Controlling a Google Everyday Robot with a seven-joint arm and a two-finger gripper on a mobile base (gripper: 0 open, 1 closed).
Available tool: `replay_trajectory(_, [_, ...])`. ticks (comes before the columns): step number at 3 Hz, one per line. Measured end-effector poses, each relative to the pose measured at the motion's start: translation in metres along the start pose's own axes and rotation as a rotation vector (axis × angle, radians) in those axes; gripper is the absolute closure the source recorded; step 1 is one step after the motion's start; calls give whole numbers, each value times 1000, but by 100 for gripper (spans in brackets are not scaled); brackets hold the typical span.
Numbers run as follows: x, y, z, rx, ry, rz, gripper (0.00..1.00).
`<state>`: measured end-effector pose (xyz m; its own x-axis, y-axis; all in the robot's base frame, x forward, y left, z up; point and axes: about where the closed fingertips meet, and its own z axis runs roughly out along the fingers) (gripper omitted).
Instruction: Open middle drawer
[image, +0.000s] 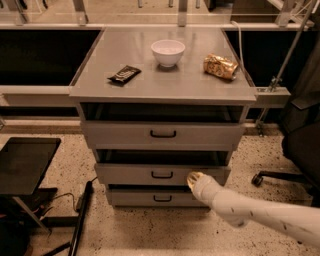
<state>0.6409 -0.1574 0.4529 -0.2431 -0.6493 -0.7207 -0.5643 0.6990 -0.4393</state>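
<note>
Gripper (194, 179) is positioned at middle drawer (125, 174) front, right of handle (162, 175); approach is flanked by chair (299, 145) at right.

White arm (260, 212) extends leftward, claw (193, 179) low at centre.
</note>
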Motion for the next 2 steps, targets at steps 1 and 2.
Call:
replay_trajectory(1, [12,67,-30,7,-4,49,100])
replay_trajectory(2, [18,85,-41,21,6,38,81])
